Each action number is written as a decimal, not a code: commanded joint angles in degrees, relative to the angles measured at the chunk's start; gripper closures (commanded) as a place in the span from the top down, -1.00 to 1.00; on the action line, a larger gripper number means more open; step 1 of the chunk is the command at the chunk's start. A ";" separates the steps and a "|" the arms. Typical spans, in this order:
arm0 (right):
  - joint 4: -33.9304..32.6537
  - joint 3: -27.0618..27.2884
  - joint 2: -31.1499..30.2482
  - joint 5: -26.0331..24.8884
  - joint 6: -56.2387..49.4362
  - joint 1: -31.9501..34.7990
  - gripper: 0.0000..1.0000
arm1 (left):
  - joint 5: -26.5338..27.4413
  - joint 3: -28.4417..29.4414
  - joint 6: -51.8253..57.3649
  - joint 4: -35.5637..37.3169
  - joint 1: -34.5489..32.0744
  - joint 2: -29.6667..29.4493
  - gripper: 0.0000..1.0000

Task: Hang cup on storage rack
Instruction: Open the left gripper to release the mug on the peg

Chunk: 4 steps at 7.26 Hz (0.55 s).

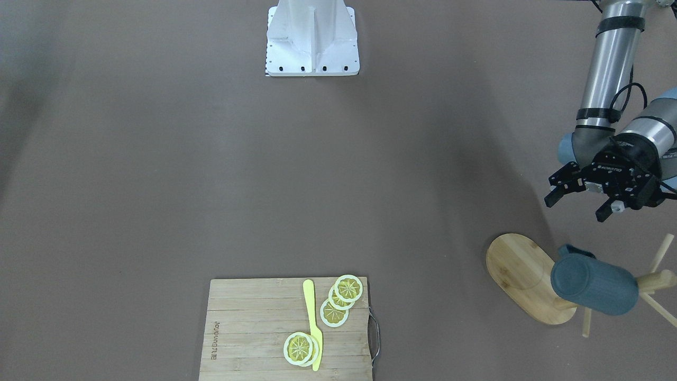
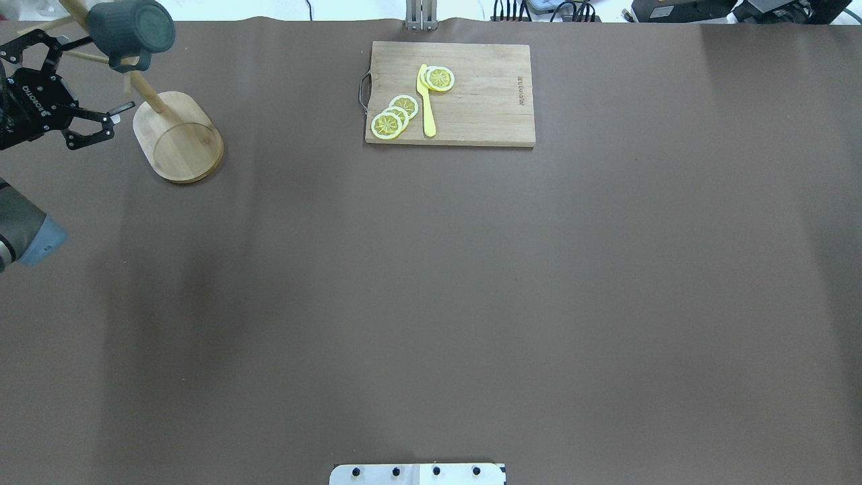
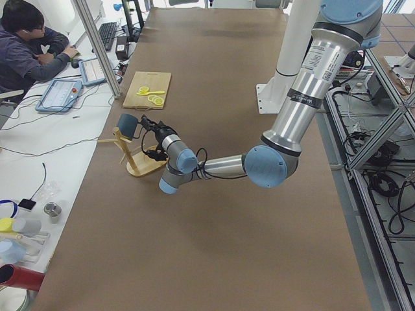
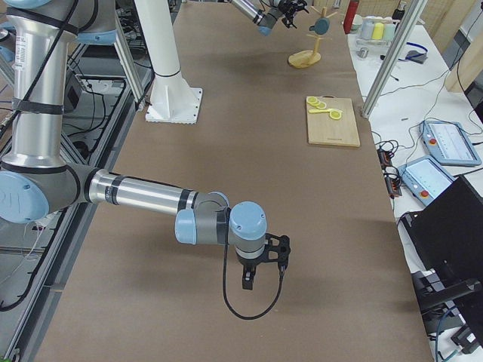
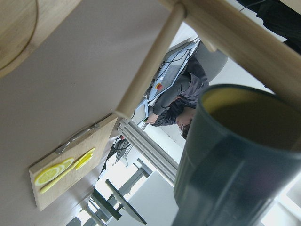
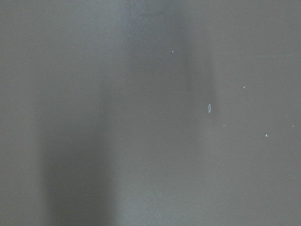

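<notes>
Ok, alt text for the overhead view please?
The cup hangs on the rack at the view's top left, with the open, empty left gripper just beside it. A cutting board with lemon slices and a yellow knife lies at top centre.

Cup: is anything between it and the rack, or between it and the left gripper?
Nothing visible stands in the way. The cup already appears to hang on a peg of the storage rack. The left gripper, jaws open, is beside it, apart, with only air between.
</notes>
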 commanded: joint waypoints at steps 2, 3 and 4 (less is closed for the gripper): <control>0.00 0.00 -0.03 -0.01 0.00 0.00 1.00 | -6.98 -9.75 2.41 0.22 -4.91 1.84 0.97; 0.00 0.00 -0.03 -0.01 0.00 0.00 1.00 | -9.27 -11.95 10.00 0.31 -5.11 3.23 0.97; 0.09 0.00 -0.03 -0.01 0.00 0.00 1.00 | -11.90 -14.06 19.22 2.40 -5.29 3.59 0.97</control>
